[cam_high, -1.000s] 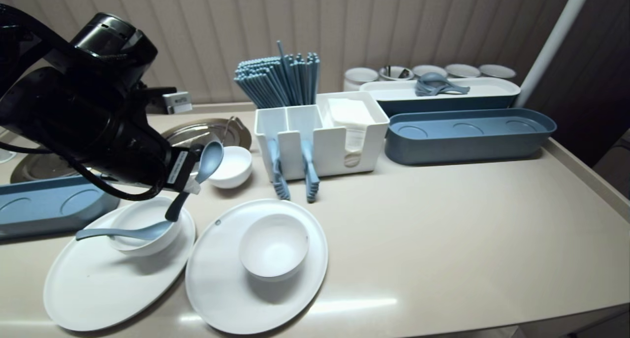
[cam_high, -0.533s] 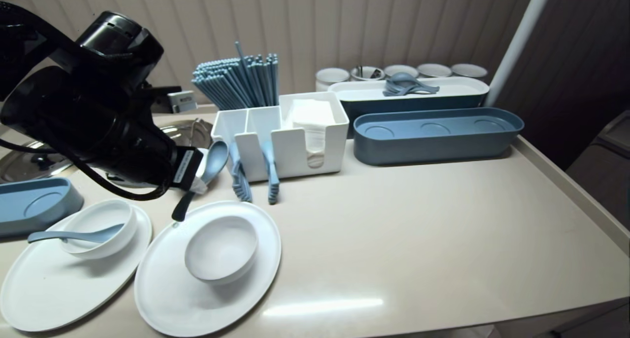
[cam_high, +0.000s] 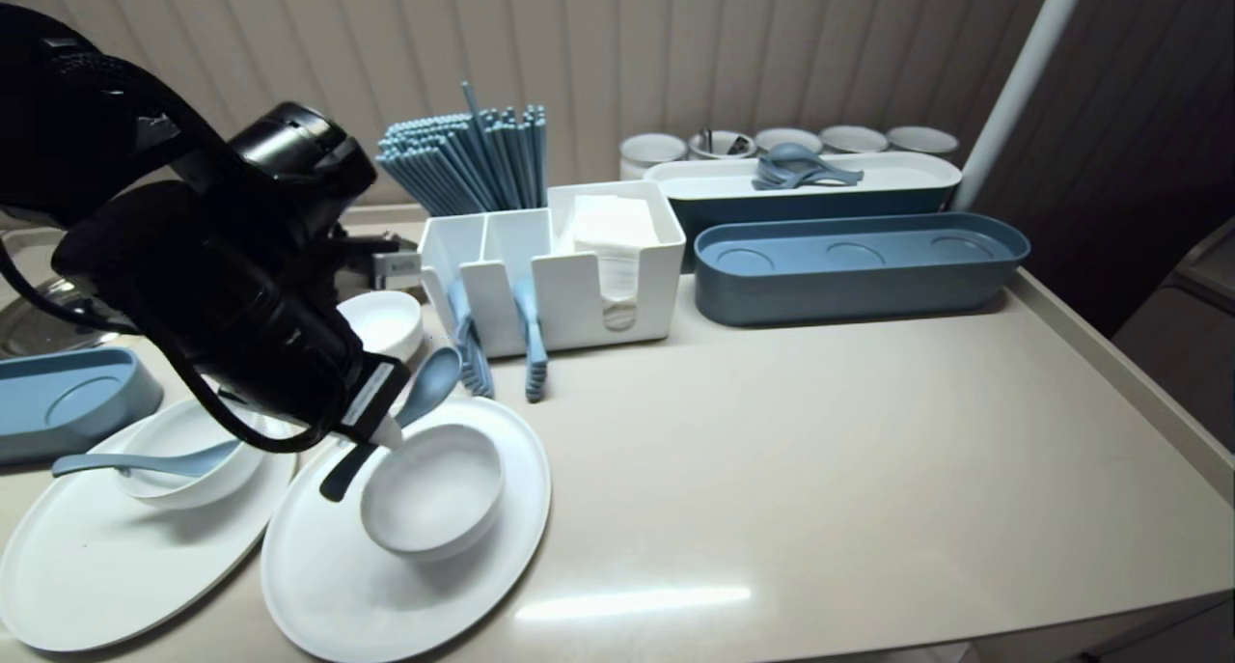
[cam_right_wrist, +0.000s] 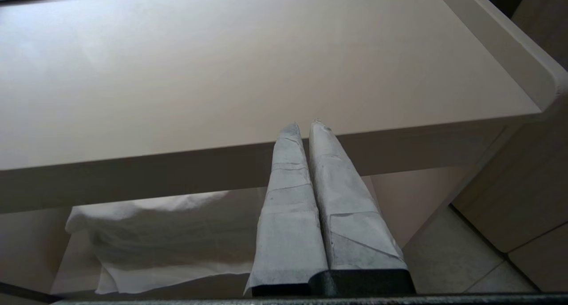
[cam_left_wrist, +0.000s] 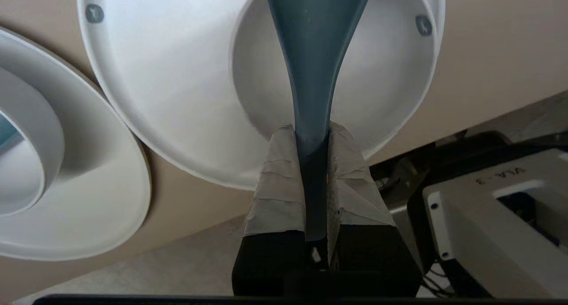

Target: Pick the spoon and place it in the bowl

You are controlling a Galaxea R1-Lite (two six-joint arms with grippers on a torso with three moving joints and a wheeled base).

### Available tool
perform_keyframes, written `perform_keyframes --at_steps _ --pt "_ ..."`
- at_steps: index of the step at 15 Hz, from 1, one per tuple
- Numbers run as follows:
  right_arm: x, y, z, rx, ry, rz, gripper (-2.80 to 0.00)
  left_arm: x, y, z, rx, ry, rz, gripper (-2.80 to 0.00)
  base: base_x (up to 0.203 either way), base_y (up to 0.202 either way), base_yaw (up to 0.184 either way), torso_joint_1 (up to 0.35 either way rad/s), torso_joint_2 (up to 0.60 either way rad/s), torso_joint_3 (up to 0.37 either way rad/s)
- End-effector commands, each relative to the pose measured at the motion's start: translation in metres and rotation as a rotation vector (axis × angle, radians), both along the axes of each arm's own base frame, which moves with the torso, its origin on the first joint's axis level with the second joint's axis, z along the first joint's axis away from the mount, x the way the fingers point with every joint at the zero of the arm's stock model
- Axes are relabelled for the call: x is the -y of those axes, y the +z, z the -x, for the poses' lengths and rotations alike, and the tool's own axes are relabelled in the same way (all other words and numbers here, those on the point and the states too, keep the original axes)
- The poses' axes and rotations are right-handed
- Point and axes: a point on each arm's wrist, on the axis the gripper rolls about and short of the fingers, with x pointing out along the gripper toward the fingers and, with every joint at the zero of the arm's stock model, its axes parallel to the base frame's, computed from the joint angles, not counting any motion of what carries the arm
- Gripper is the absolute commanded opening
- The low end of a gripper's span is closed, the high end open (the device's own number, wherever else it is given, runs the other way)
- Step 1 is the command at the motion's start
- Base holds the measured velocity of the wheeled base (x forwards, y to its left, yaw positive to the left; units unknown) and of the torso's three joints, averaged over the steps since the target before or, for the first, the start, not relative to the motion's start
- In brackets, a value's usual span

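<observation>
Table (cam_high: pixel 820 451): left hand (cam_high: pixel 386 436) clamped on spoon (cam_high: pixel 431 386) over bowl (cam_high: pixel 434 494), seemingly placing it; next needs lowering in, then release; right hand (cam_right_wrist: pixel 306 127) together, parked.

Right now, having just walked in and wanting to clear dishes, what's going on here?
The left gripper is shut on the handle of a blue spoon, holding it over the empty white bowl on the near plate. Beside it, a second bowl on the left plate holds a second spoon. The right gripper hangs shut by the table edge.
</observation>
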Motion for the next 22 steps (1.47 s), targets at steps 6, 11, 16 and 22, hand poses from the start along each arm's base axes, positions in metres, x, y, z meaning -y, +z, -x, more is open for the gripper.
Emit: perform_keyframes --at_steps 6,11,16,22 --pt "0.000 0.000 0.000 -0.001 0.000 0.000 -2.80 0.003 -0.018 0.003 -0.140 -0.074 -0.089 -2.80 0.000 0.000 0.000 0.000 0.00 0.000" --pt "0.000 0.000 0.000 -0.001 0.000 0.000 -2.80 0.009 -0.031 -0.001 -0.188 -0.104 -0.118 -2.80 0.000 0.000 0.000 0.000 0.00 0.000" --pt "0.000 0.000 0.000 -0.001 -0.001 -0.001 -2.80 0.010 -0.035 -0.004 -0.202 -0.096 -0.126 -2.53 0.000 0.000 0.000 0.000 0.00 0.000" --pt "0.000 0.000 0.000 0.000 -0.001 -0.001 -2.80 0.010 -0.036 -0.004 -0.203 -0.095 -0.131 0.00 0.000 0.000 0.000 0.000 0.00 0.000"
